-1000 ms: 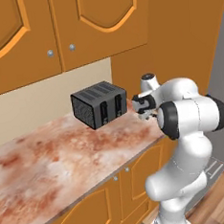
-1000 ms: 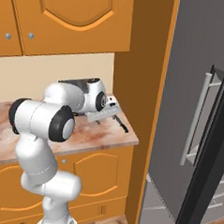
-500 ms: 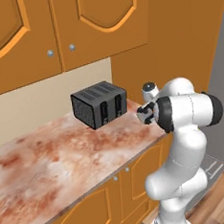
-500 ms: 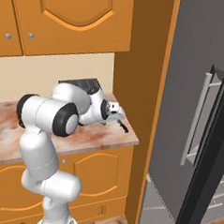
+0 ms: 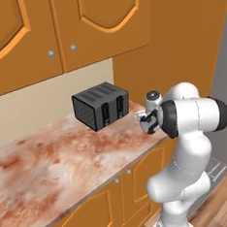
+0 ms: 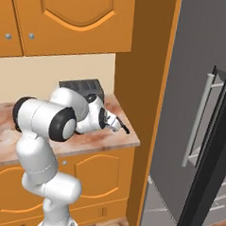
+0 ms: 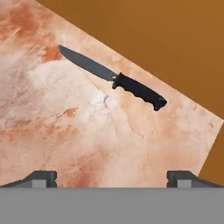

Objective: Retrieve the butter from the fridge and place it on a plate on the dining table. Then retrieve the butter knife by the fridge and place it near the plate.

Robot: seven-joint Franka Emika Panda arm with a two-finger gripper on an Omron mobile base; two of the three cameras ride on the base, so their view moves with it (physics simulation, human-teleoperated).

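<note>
The butter knife (image 7: 111, 78), grey blade and black handle, lies flat on the marbled counter (image 7: 65, 131) near its corner, beside the orange wall panel. In the right base view it is a dark sliver (image 6: 125, 129) at the counter's right end. My gripper (image 7: 112, 178) hovers above the counter a little short of the knife, open, with nothing between its fingertips (image 7: 41, 177). The gripper (image 6: 115, 124) is just left of the knife, and it shows past the toaster in the left base view (image 5: 144, 118). The fridge (image 6: 197, 82) stands to the right. Butter, plate and dining table are out of view.
A black toaster (image 5: 101, 106) sits at the back of the counter (image 5: 56, 159), left of the hand. Orange wall cabinets (image 5: 78, 26) hang overhead. A tall orange panel (image 6: 146, 65) separates counter and fridge. A dark fridge door edge (image 6: 209, 158) slants at the far right.
The hand has moved down and toward the counter's right end, closer to the knife. The jaws have stayed open. The toaster and the knife lie as before.
</note>
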